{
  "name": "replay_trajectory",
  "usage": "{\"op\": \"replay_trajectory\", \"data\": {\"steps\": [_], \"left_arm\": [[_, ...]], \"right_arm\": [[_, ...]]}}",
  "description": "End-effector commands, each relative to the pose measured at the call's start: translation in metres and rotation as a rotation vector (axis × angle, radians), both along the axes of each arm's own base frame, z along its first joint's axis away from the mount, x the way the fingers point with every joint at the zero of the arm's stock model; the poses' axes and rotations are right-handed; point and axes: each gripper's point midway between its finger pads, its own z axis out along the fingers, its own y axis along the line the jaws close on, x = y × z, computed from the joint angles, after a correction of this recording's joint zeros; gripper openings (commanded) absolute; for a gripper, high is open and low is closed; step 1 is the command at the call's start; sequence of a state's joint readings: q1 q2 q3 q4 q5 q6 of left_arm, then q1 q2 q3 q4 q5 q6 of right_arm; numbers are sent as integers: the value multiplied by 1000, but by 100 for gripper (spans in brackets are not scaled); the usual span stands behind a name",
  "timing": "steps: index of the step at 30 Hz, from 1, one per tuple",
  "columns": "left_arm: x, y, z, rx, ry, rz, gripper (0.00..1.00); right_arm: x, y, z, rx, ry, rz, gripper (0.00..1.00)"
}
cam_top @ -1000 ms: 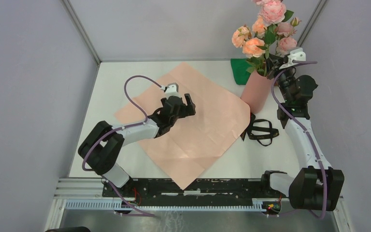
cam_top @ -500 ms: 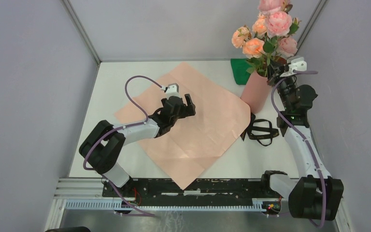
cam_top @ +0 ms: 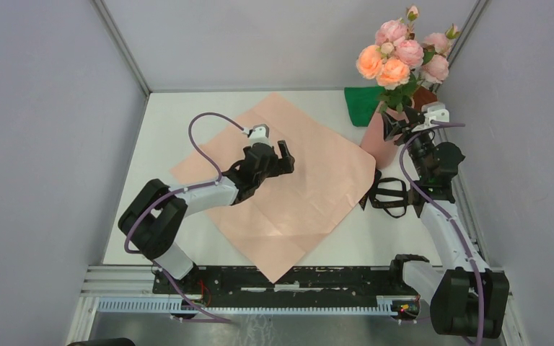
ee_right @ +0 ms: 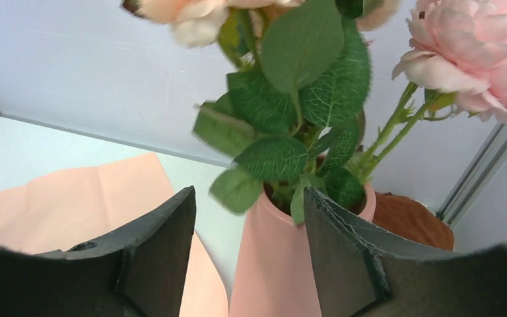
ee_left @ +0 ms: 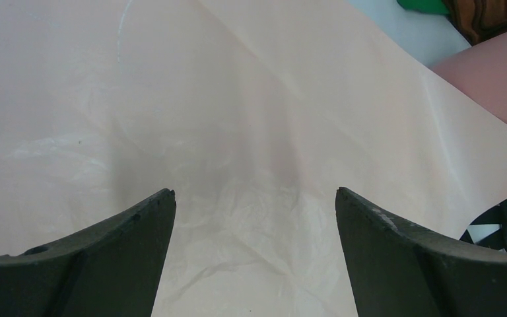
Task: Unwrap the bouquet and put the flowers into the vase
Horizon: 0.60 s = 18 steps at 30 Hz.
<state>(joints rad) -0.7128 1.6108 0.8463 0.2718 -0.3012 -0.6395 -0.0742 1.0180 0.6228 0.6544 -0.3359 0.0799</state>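
The flowers [cam_top: 400, 61], pink and peach roses with green leaves [ee_right: 290, 152], stand with their stems in the salmon-pink vase [cam_top: 379, 140] at the back right. The bouquet is undone: its pink wrapping paper [cam_top: 296, 194] lies flat in the middle and its black ribbon [cam_top: 389, 196] lies loose beside the vase. My right gripper [cam_top: 397, 126] is open just in front of the vase's [ee_right: 274, 264] rim and holds nothing. My left gripper [cam_top: 283, 155] hovers open over the paper [ee_left: 237, 99], empty.
A green cloth [cam_top: 361, 104] and a brown bundle [cam_top: 424, 97] lie behind the vase against the back wall. The grey side wall stands close to the right arm. The ribbon [ee_left: 502, 228] lies at the paper's right corner.
The right gripper has opened and let go of the stems, and it has dropped and drawn back a little from the vase. The flowers have sunk. The left arm is still.
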Motion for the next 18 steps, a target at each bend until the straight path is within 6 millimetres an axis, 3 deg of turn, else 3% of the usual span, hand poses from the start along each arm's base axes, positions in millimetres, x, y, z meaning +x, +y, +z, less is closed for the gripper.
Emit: {"op": "replay_trajectory", "data": {"steps": [1, 8, 13, 18], "left_arm": [[11, -13, 19, -70, -26, -1, 96], [13, -12, 21, -58, -32, 4, 95], [15, -13, 20, -52, -32, 0, 96], [16, -14, 20, -45, -28, -3, 97]], "right_arm": [[0, 0, 30, 7, -86, 2, 67], [5, 4, 32, 21, -94, 29, 67], [-7, 2, 45, 13, -129, 10, 67], [-27, 4, 71, 21, -199, 15, 68]]}}
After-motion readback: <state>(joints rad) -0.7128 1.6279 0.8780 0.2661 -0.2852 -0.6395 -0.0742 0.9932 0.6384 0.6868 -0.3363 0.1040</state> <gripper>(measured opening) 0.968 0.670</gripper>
